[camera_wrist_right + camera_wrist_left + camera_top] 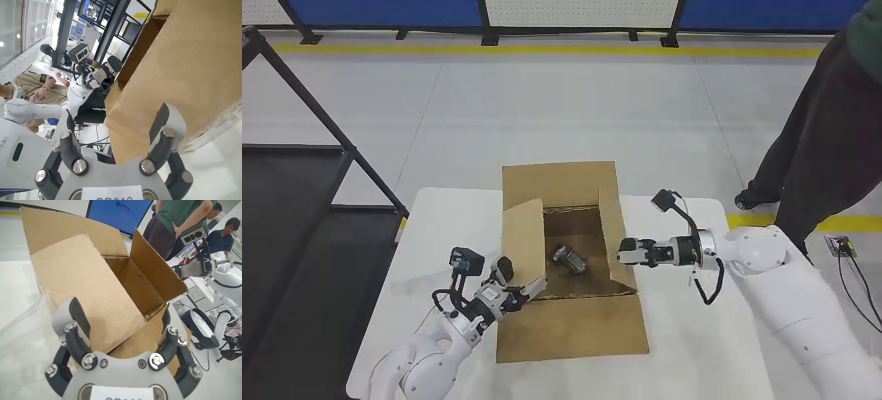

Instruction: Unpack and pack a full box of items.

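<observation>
Left end effector (529, 290): fingers apart, at left flap (85, 279). Right end effector (625, 250): fingers apart, at right flap (170, 66). Cardboard box (572, 340) open on worktop (442, 230); dark cylindrical item (569, 259) lying inside.

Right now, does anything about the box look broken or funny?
Yes. The box looks worn: its flap edges are ragged and torn, and the inner wall has peeled patches. One dark item lies on its side inside.
</observation>
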Controlling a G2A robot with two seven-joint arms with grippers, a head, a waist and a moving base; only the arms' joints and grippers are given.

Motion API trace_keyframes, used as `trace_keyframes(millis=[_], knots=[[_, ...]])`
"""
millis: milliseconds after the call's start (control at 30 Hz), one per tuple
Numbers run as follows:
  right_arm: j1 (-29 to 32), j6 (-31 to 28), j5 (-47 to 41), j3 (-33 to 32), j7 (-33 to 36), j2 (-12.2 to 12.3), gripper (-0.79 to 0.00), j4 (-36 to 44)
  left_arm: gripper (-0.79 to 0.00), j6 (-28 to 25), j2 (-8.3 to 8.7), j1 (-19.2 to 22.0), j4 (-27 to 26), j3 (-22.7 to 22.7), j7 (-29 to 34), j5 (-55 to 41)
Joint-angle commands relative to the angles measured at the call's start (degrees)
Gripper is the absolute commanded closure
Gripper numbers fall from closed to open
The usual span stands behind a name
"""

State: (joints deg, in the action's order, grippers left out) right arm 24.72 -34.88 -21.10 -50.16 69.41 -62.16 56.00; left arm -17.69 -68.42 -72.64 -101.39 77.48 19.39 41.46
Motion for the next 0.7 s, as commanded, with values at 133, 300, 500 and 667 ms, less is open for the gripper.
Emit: trace_keyframes(millis=[133,300,500,667], knots=[[-2.9,-5.8,4.6,5.1,-5.9,-2.4,-0.785,-6.4,-0.785,-0.4,0.11,-0.4,0.3,0.2,0.3,-0.2],[-4.4,-5.6,8.8,8.2,-11.0,-4.6,-0.785,-10.5,-0.785,-0.5,0.18,-0.6,0.4,0.1,0.3,0.0],[-5.3,-8.2,7.4,9.4,-10.0,-6.0,-0.785,-13.1,-0.785,-0.9,0.31,-1.1,0.8,0.3,0.3,0.5],[-5.1,-12.1,6.3,8.6,-12.1,-6.1,-0.785,-13.0,-0.785,-0.9,0.39,-1.4,0.6,0.4,0.3,0.9]])
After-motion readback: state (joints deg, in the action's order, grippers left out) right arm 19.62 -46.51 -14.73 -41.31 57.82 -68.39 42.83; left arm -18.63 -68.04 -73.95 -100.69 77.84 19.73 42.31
